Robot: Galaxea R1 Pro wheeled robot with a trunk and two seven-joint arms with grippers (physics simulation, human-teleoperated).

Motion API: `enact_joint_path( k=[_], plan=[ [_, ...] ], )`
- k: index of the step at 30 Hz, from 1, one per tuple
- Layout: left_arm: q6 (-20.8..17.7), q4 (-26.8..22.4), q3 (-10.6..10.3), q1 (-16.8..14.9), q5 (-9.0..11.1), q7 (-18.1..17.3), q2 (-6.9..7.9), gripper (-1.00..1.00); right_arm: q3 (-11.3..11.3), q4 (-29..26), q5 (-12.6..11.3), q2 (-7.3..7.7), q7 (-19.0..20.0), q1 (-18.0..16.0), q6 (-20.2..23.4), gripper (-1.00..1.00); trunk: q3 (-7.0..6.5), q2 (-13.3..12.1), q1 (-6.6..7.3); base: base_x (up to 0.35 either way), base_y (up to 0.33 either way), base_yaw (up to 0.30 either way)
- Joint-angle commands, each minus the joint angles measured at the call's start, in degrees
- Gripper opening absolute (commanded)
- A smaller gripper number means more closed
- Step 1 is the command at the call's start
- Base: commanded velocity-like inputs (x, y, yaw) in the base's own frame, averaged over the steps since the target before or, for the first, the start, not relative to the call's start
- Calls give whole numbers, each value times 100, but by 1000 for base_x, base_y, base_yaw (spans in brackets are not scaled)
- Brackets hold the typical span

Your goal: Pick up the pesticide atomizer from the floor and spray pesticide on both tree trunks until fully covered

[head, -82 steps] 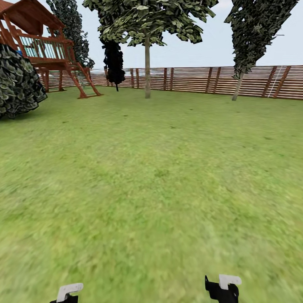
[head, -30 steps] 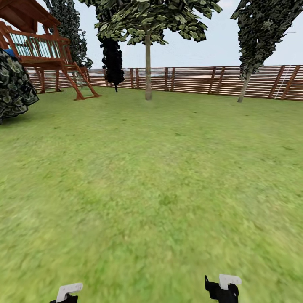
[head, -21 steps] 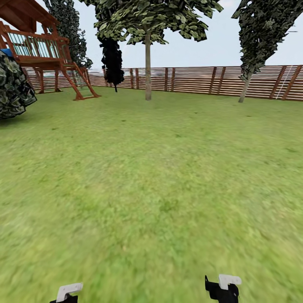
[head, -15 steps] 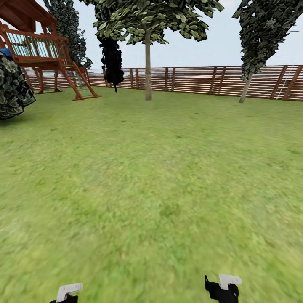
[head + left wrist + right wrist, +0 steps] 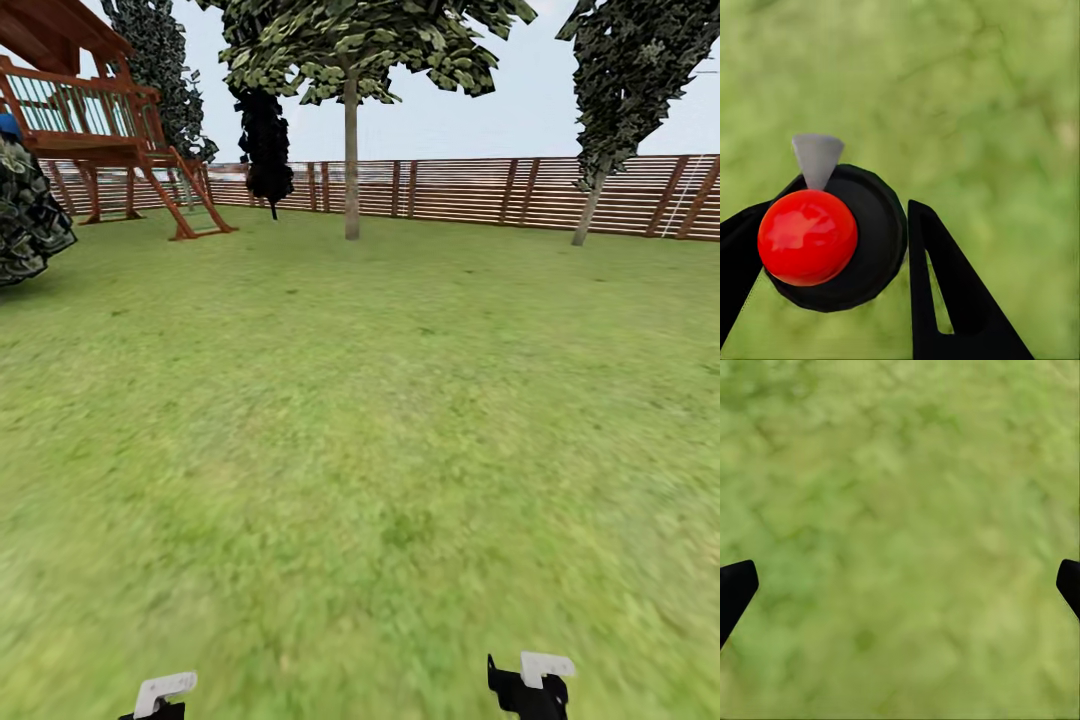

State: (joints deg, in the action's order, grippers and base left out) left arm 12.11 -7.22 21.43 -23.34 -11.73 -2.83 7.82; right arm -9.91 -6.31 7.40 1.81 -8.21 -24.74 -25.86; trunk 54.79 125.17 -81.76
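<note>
Your head camera looks forward and slightly down across the lawn [image 5: 360,420] to the far fence [image 5: 520,190], with the pale-trunked tree [image 5: 351,150] far ahead and both hands at the near edge: left hand [image 5: 160,695], right hand [image 5: 530,680]. Your left wrist camera looks along its fingers [image 5: 952,300] straight down at blurred grass, very near the atomizer [image 5: 832,238] between them. Your right wrist camera faces down at grass too. All three views share the lawn.

Glossy red round top [image 5: 808,237] on matt black bottle body [image 5: 874,247]; matt black gripper fingers [image 5: 945,300] beside it. Slatted brown wooden fence [image 5: 480,190]; rough grass lawn [image 5: 360,420].
</note>
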Motion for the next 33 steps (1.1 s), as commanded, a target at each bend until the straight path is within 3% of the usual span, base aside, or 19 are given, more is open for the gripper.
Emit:
enact_joint_path(
  k=[1, 33],
  plan=[
    [20, 5, 49, -4, -48, -25, 0, -100, -37, 7, 60, -1, -20, -4, -16, 100, 5, 2, -3, 338, 0, 0],
    [20, 1, 55, -4, -48, -25, 9, -100, -37, 7, 69, 23, -14, -4, -16, 100, 5, 2, -3, 338, 0, 0]
  ],
)
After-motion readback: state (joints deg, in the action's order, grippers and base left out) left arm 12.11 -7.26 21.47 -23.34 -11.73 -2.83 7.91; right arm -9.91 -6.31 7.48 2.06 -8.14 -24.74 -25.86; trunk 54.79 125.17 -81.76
